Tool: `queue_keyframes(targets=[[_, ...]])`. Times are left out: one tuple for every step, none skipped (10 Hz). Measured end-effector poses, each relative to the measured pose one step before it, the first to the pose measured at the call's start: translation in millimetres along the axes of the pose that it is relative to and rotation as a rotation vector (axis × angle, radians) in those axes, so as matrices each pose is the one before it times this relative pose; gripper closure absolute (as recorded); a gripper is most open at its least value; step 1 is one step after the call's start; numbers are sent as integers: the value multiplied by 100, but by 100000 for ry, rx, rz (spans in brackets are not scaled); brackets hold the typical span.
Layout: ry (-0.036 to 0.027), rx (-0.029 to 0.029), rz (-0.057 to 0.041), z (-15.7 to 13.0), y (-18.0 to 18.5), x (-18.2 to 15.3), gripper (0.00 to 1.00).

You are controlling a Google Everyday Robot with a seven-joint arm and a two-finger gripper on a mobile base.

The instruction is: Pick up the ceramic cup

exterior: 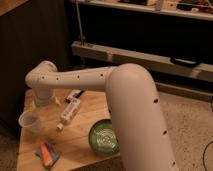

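The ceramic cup (29, 120) is small, whitish and translucent. It stands upright near the left edge of the wooden table (75, 145). My gripper (45, 103) hangs from the white arm's wrist just above and to the right of the cup. Its two pale fingertips (34, 106) are spread apart and hold nothing. The left fingertip is close over the cup's rim; I cannot tell if it touches.
A white bottle (69, 111) lies on its side at the table's middle, with a dark object (76, 93) behind it. A round green patterned bowl (105, 138) sits at the front right. An orange and blue item (46, 154) lies at the front left. A dark wall stands behind.
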Motion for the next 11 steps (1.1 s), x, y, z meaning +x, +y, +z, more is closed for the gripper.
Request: queue_keyframes(targets=[[-1218,210,134,912,-151,90,20],[-1773,170,-736,1164,-405,221,20],[-998,-219,-744,502,-255,98,20],[-1184,-199,-1285,640,-427,139,24],[-1228,-169,-1558,617,-629,188,34],[-1453,-249,-1490,713,-623,184,46],[-1593,-667,-795,567,-141,31,55],[-1623,-353,-650,964,-90,23,66],[-1264,2,-508,652,-183,-16,71],[-1477,-36,45,627,161,-45,73],[-1020,303,141,353,304,-60,74]])
